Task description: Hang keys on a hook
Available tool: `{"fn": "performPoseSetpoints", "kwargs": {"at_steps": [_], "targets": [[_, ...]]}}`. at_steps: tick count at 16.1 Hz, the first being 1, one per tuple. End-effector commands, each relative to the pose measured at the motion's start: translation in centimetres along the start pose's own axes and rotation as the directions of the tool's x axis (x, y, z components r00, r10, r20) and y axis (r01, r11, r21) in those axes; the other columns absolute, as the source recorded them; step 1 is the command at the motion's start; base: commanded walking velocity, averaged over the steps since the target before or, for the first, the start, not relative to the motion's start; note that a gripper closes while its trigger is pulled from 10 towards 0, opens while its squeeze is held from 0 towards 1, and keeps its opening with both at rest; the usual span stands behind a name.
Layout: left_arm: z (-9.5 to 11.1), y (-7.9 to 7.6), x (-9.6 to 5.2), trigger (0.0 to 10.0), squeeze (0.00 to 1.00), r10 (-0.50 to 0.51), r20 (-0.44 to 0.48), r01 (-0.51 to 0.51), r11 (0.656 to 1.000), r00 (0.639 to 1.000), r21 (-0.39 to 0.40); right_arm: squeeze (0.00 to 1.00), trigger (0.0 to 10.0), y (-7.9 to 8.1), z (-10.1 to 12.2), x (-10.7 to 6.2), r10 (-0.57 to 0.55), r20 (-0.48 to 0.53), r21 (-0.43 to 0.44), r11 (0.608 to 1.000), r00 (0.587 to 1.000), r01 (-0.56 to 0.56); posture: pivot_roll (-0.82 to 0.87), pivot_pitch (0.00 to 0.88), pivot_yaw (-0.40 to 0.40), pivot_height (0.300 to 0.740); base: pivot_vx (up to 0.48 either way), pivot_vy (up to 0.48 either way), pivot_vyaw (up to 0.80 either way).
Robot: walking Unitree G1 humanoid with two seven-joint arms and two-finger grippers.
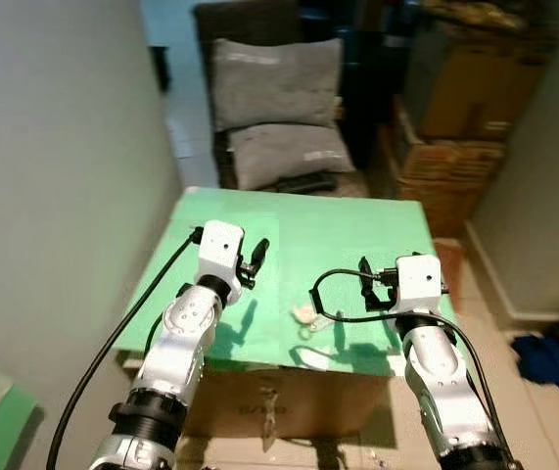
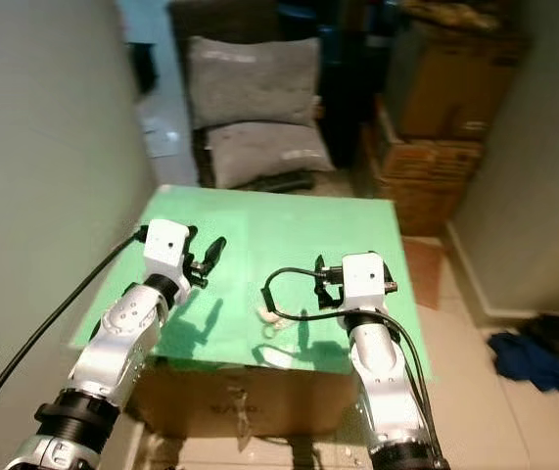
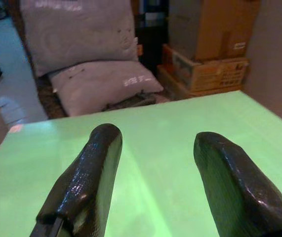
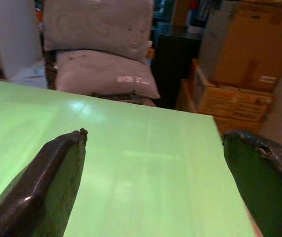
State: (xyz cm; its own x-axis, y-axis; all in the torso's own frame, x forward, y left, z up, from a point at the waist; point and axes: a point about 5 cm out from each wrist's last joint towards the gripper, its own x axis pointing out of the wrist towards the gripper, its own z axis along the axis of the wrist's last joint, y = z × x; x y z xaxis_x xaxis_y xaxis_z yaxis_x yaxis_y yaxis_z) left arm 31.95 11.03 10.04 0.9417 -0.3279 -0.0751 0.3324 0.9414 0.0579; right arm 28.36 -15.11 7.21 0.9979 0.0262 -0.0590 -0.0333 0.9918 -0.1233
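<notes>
Keys (image 1: 306, 315) lay on the green table (image 1: 289, 225), near its front edge, between my two arms and apart from both. My left claw (image 1: 256, 257) hovered above the table's left half, behind and to the left of the keys; its two black fingers (image 3: 89, 182) stood released, with bare green surface between them. My right claw (image 1: 366, 277) hovered above the table's right half, just to the right of the keys; its fingers (image 4: 47, 182) were also spread wide and grasped nothing. Beyond the table's far edge stood a dark chair (image 1: 250, 29) bearing two grey cushions (image 1: 274, 83), one upright and one flat. Cardboard boxes (image 1: 465, 93) were stacked to the right of the chair.
</notes>
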Motion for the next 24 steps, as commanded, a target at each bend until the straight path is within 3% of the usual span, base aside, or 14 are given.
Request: {"fn": "performPoseSetpoints", "kwargs": {"at_steps": [1, 7, 19, 24], "targets": [[0.3, 0.2, 0.2, 10.0, 0.00, 0.008, 0.011, -0.008, 1.000, 1.000, 0.009, 0.00, 10.0, 0.0, 0.1, 0.1, -0.003, 0.005, -0.006, 1.000, 1.000, 0.003, -0.07, 0.000, 0.018, 0.740, 0.000, 0.000, 0.00], [0.1, 0.4, 0.4, 10.0, 0.00, 0.024, -0.002, -0.024, 0.999, 1.000, -0.037, 0.00, 10.0, -0.1, 0.2, 0.6, -0.031, -0.013, -0.029, 0.999, 0.999, 0.030, -0.07, 0.000, 0.021, 0.732, 0.000, 0.000, 0.27], [0.2, -0.3, 0.7, 10.0, 0.00, -0.031, 0.001, 0.031, 0.999, 1.000, 0.007, 0.00, 10.0, -0.4, 0.0, 0.4, -0.056, 0.001, -0.042, 0.998, 0.998, 0.056, -0.08, 0.000, 0.032, 0.636, 0.000, 0.000, 0.24], [0.6, -0.9, 0.7, 10.0, 0.00, -0.071, 0.036, 0.070, 0.997, 0.997, 0.023, 0.00, 10.0, -0.4, 0.1, 0.4, -0.051, 0.000, -0.032, 0.998, 0.999, 0.051, -0.09, 0.000, 0.030, 0.632, 0.000, 0.000, -0.24]]}}
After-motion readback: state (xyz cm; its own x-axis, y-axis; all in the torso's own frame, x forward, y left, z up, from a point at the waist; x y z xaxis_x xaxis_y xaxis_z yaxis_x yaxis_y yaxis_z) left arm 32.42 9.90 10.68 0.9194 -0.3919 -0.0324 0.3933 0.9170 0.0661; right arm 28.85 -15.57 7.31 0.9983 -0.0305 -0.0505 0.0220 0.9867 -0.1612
